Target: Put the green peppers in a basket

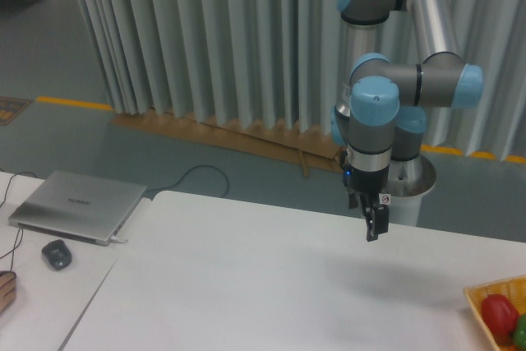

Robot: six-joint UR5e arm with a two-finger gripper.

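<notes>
The black two-finger gripper (374,226) is seen hanging above the far part of the white table (271,285), with nothing held; whether its fingers are spread or pressed together cannot be told. The glossy green bell pepper (520,331) is found at the near right edge, inside the shallow orange-yellow basket (483,294), touching a glossy red pepper (499,315). A closed silver laptop (76,205) and a dark mouse (56,253) are seen at the left.

My arm (434,26) shows brushed metal tubes with smooth, light blue plastic joint caps; my gripper (374,226) looks like matt black plastic. The table (246,285) is smooth, matt white, and the laptop (76,205) has a satin grey metal lid. The green pepper (520,332) and red pepper (499,315) are glossy in an orange basket (486,293); grey cloth curtains (205,39) hang in folds.
</notes>
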